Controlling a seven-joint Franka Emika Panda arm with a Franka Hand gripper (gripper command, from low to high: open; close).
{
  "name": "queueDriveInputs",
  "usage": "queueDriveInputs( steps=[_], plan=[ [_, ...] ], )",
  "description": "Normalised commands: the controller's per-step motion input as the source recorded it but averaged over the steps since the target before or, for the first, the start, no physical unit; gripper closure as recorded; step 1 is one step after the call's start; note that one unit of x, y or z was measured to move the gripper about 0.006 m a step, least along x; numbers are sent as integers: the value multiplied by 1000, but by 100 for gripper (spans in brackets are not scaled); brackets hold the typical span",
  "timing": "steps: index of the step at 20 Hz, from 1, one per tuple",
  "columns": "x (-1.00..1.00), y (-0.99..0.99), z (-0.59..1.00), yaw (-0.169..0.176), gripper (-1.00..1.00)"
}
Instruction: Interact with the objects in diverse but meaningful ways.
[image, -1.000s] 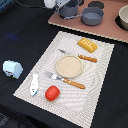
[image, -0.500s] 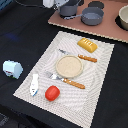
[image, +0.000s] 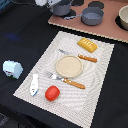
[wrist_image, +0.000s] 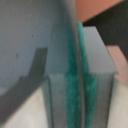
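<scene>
Toy kitchen items spread over a dark tabletop (image: 20, 30), unmoved through the past second, all action confined to the far edge. White-and-blue milk carton (image: 12, 69) off the woven placemat (image: 97, 90), at nine o'clock from the round plate (image: 69, 66). Small white bottle (image: 34, 84) lying on the mat at eight o'clock, red tomato (image: 52, 92) just beside it at seven. Dark grey pot (image: 62, 8) at twelve o'clock, well apart from the plate, on the pinkish board (image: 87, 29) and partly cut off by the exterior view's edge. In the wrist view, tool (wrist_image: 76, 87) apparently clamped narrowly on the pot's thin rim, a teal-padded finger (wrist_image: 89, 82) pressed on one side of the grey wall (wrist_image: 25, 40); picture very blurred, so grip judged rather than plainly seen. At most a slight drift of the pot toward nine o'clock over the last second, too small to call a lift. Orange-handled cutlery (image: 75, 83) at five o'clock, touching nothing else. Yellow ridged bread loaf (image: 87, 45) at one o'clock on the mat. Second grey pot (image: 92, 16) farther along the board, pale bowl (image: 123, 18) at two o'clock, half out of view. Meaning for the task: probably a hold secured and a carry just begun, the pot shifting left.
</scene>
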Motion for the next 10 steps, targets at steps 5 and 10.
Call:
queueDriveInputs(
  steps=[5,10],
  plan=[
    [-39,-842,599,-21,100],
    [20,-833,833,-45,100]
  ],
)
